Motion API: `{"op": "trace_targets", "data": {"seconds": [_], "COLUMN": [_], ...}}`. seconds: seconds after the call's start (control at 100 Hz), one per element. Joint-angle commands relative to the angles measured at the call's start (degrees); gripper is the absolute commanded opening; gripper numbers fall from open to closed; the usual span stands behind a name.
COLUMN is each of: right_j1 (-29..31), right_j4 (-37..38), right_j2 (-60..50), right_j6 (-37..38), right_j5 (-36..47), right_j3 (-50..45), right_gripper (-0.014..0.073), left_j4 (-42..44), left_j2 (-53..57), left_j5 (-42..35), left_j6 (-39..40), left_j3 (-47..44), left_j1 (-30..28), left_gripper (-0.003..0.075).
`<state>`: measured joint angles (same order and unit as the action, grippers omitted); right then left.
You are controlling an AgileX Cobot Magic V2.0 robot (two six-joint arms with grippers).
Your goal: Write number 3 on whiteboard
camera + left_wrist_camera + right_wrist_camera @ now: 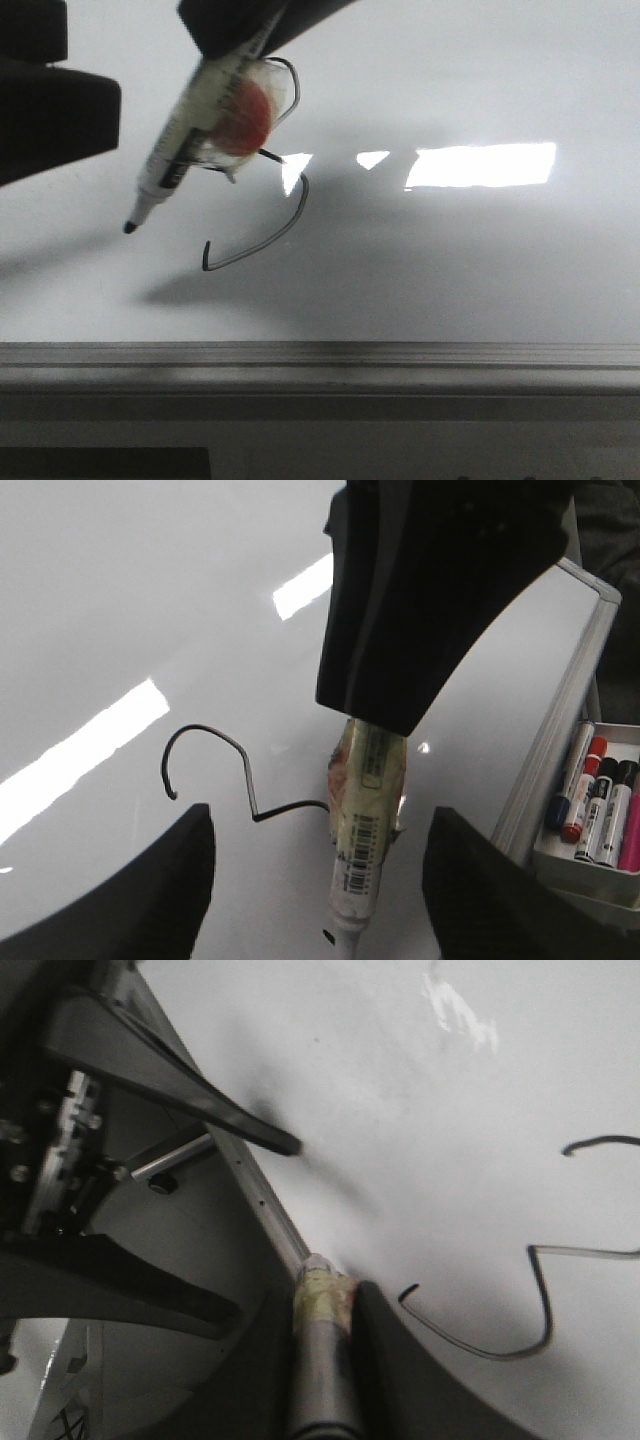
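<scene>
Front view: the right claw [235,35] is clamped on a marker [185,135], long axis slanting down toward the board's frame [320,355]. Its tip [130,227] sits beside the 3 [270,190] on the whiteboard [450,270], apparently lifted clear. The left claw [315,880], fingers apart, hovers to the left of the 3, holding nothing.

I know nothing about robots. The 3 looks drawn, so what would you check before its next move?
1. Number 3 complete on the whiteboard: ok, both curves are drawn.
2. Marker held by the right gripper: ok, clamped between its fingers.
3. Marker tip lifted off the board: cannot tell.
4. Left gripper open and holding nothing: ok.
</scene>
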<state>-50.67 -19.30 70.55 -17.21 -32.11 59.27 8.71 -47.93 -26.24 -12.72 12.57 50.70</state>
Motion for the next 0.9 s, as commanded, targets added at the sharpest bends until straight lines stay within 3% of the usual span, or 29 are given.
{"op": "trace_targets", "data": {"seconds": [0.0,0.2,0.25,0.3,0.42,0.66,0.73,0.889], "right_j1": [-1.52,-2.47,-2.47,-2.47,-2.47,-2.47,-2.47,-1.04], "right_j4": [-0.67,-1.55,-1.55,-1.55,-1.88,-1.97,-1.97,-1.75], "right_j2": [-1.70,-1.70,-1.70,-1.70,-1.70,-1.70,-1.70,-2.29], "right_j6": [-0.45,-0.45,-0.45,-0.45,-0.45,-0.45,-0.45,-0.57], "right_j5": [4.92,4.42,3.80,3.25,3.05,2.90,2.90,3.78], "right_j3": [1.98,1.98,1.98,1.98,1.98,1.98,1.98,2.13], "right_gripper": [-0.0064,-0.0064,-0.0064,-0.0064,-0.0064,-0.0055,0.0033,0.0483], "left_j4": [-0.87,-0.87,-0.87,-0.77,1.74,3.24,2.82,-2.58], "left_j2": [-1.73,-6.00,-6.46,-6.46,-6.46,-6.46,-6.46,-6.46], "left_j5": [-4.57,-5.15,-6.03,-6.67,-7.23,-7.23,-7.23,-5.83], "left_j6": [0.78,0.78,0.78,0.78,0.78,1.54,1.66,9.38], "left_j3": [1.39,1.39,1.39,1.39,1.39,1.39,1.39,1.39], "left_j1": [0.54,0.54,0.54,0.54,0.54,0.54,0.54,0.54], "left_gripper": [0.0419,0.0416,0.0382,0.0302,-0.0022,-0.0020,-0.0020,-0.0020]}}
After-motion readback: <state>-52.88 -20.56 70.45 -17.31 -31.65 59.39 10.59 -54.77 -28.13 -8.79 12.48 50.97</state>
